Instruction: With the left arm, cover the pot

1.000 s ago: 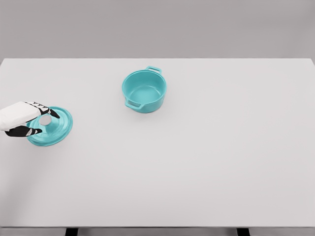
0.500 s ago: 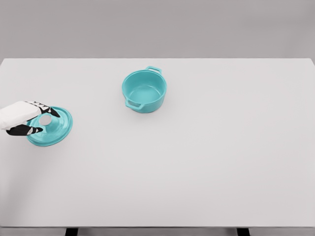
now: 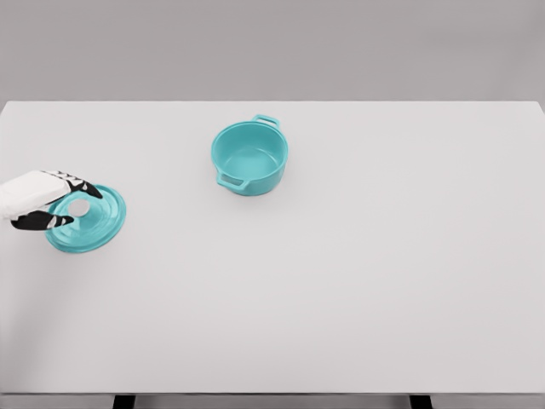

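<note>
The white table (image 3: 358,281) fills most of the head view, its far edge running across the top and its near edge along the bottom. The wide surface between the lid and the pot lies bare, as does everything to the right of the pot.

The teal lid (image 3: 89,223) lies near the left edge of the table, a round disc with a small grey knob (image 3: 78,207) at its middle, knob side up. It appears slightly tilted rather than flat, though whether it has left the table cannot be told. The left hand (image 3: 43,204) comes in from the left edge, its dark-tipped fingers (image 3: 85,188) open around the knob from above and below.

The teal pot (image 3: 249,158) stands upright and open, well apart from the lid, toward the far middle of the table. Its two loop handles sit on a diagonal, one at the far right, one at the near left.
</note>
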